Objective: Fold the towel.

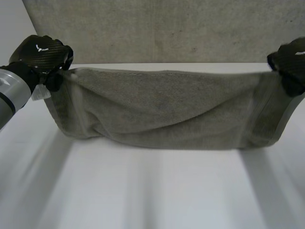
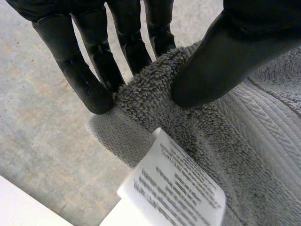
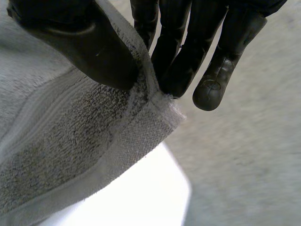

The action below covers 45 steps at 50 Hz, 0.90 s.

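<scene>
Head view: the robot's L hand (image 1: 43, 55) pinches the towel (image 1: 162, 109) at its top left corner, held well above the white table (image 1: 152, 195) near the far edge. The L wrist view shows the thumb pressing terry against straight fingers, w/ a white care label (image 2: 174, 186) hanging just below the pinch. Btwn the hands the grey-green towel hangs as a wide, sagging band, w/ creases running toward the middle & a woven border strip at each end. Its lower edge hangs clear of the table. At right, the R hand (image 1: 291, 62) holds the opposite top corner, thumb & fingers clamped on the hem per the R wrist view. Progress, as judged: early. The towel is gripped & spread, but no finished fold is visible. Laying it over & squaring the edges remain to do. Can't tell if it is already doubled.
</scene>
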Tool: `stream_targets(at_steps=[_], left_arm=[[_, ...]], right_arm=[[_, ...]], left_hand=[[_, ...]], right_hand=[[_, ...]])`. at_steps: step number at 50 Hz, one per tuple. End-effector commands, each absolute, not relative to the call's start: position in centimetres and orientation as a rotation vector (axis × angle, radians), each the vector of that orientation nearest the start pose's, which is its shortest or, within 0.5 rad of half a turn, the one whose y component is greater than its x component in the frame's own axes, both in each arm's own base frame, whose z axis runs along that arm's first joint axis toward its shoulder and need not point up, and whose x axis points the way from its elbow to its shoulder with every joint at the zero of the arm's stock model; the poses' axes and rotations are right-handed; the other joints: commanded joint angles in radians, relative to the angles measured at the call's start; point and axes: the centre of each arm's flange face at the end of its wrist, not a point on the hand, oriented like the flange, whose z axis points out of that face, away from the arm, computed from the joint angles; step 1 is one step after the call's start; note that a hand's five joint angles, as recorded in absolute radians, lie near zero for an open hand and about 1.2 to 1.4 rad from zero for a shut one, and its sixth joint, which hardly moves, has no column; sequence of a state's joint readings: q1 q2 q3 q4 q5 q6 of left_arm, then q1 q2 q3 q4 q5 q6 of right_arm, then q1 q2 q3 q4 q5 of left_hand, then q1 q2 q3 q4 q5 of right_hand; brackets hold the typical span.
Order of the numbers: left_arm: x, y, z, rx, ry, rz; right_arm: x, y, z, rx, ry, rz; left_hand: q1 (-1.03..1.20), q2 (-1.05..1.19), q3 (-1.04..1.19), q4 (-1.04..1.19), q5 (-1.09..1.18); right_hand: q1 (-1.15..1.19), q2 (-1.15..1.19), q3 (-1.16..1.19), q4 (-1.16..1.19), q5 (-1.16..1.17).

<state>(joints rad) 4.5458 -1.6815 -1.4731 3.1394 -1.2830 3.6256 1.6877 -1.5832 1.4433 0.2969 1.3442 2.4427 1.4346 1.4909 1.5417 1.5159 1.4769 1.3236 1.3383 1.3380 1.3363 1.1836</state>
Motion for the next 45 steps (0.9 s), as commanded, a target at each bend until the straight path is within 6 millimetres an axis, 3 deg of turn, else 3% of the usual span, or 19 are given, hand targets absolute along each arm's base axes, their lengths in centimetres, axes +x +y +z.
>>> stream_targets(at_steps=[1,6,8,11,13,14,16,17,19,23,25,27,28,30,31,33,34,37,45], left_arm=[[-21.3,-32.6,27.0,1.027,2.101,-2.091],[-22.0,-35.6,25.3,0.994,2.152,-2.018],[-23.5,-37.5,26.1,0.973,2.086,-2.066],[-24.5,-38.4,27.3,0.965,2.023,-2.128],[-25.3,-40.3,31.0,0.876,1.853,-2.286],[-25.3,-40.3,31.0,0.875,1.852,-2.287],[-25.9,-41.5,36.2,0.707,1.574,-2.516],[-25.9,-41.5,36.2,0.706,1.573,-2.517],[-25.2,-41.9,40.3,0.484,1.374,-2.719],[-24.8,-41.9,42.2,0.387,1.302,-2.842],[-24.9,-41.8,41.9,0.404,1.333,-2.835],[-25.5,-41.7,40.1,0.484,1.478,-2.768],[-25.5,-41.7,40.1,0.484,1.479,-2.767],[-26.0,-41.4,37.4,0.577,1.671,-2.668],[-26.0,-41.3,37.4,0.578,1.672,-2.668],[-26.0,-40.9,34.3,0.654,1.838,-2.561],[-26.0,-40.9,34.2,0.655,1.838,-2.561],[-25.7,-40.5,31.3,0.717,1.953,-2.482],[-24.1,-37.3,24.2,0.878,2.025,-2.347]], right_arm=[[19.3,-29.8,29.5,-1.300,2.340,-1.946],[21.2,-32.4,28.3,-1.408,2.318,-1.949],[22.4,-34.4,28.9,-1.413,2.309,-2.055],[22.8,-35.5,30.1,-1.384,2.287,-2.165],[24.0,-37.7,34.2,-1.219,2.097,-2.536],[24.0,-37.7,34.2,-1.218,2.095,-2.538],[25.0,-38.8,38.2,-0.978,1.761,-2.920],[25.0,-38.8,38.2,-0.977,1.760,-2.922],[24.6,-38.4,41.6,-0.756,1.456,-3.196],[24.2,-36.8,43.2,-0.753,1.396,-3.244],[24.2,-36.5,42.4,-0.812,1.463,-3.197],[24.5,-36.5,39.6,-0.970,1.634,-3.029],[24.5,-36.5,39.6,-0.971,1.635,-3.028],[24.8,-36.1,36.8,-1.112,1.766,-2.855],[24.8,-36.1,36.7,-1.113,1.767,-2.854],[24.8,-35.6,34.4,-1.204,1.862,-2.720],[24.8,-35.5,34.4,-1.205,1.862,-2.720],[24.7,-35.0,32.5,-1.249,1.935,-2.620],[23.9,-32.7,24.6,-1.424,2.142,-2.263]], left_hand=[[-0.038,-0.095,-0.145,-0.120,-0.255],[-0.038,-0.095,-0.145,-0.120,-0.255],[-0.038,-0.095,-0.145,-0.120,-0.255],[-0.038,-0.095,-0.145,-0.120,-0.255],[-0.038,-0.095,-0.145,-0.120,-0.255],[-0.038,-0.095,-0.145,-0.120,-0.255],[-0.038,-0.095,-0.145,-0.120,-0.255],[-0.038,-0.095,-0.145,-0.120,-0.255],[-0.038,-0.095,-0.145,-0.120,-0.255],[-0.038,-0.095,-0.145,-0.120,-0.255],[-0.038,-0.095,-0.145,-0.120,-0.255],[-0.038,-0.095,-0.145,-0.120,-0.255],[-0.038,-0.095,-0.145,-0.120,-0.255],[-0.038,-0.095,-0.145,-0.120,-0.255],[-0.038,-0.095,-0.145,-0.120,-0.255],[-0.038,-0.095,-0.145,-0.120,-0.255],[-0.038,-0.095,-0.145,-0.120,-0.255],[-0.038,-0.095,-0.145,-0.120,-0.255],[-0.038,-0.095,-0.145,-0.120,-0.255]], right_hand=[[0.073,0.058,0.058,0.060,0.038],[0.073,0.058,0.058,0.060,0.038],[0.073,0.058,0.058,0.060,0.038],[0.073,0.058,0.058,0.060,0.038],[0.073,0.058,0.058,0.060,0.038],[0.073,0.058,0.058,0.060,0.038],[0.073,0.058,0.058,0.060,0.038],[0.073,0.058,0.058,0.060,0.038],[0.073,0.058,0.058,0.060,0.038],[0.073,0.058,0.058,0.060,0.038],[0.073,0.058,0.058,0.060,0.038],[0.073,0.058,0.058,0.060,0.038],[0.073,0.058,0.058,0.060,0.038],[0.073,0.058,0.058,0.060,0.038],[0.073,0.058,0.058,0.060,0.038],[0.073,0.058,0.058,0.060,0.038],[0.073,0.058,0.058,0.060,0.038],[0.073,0.058,0.058,0.060,0.038],[0.073,0.058,0.058,0.060,0.038]])
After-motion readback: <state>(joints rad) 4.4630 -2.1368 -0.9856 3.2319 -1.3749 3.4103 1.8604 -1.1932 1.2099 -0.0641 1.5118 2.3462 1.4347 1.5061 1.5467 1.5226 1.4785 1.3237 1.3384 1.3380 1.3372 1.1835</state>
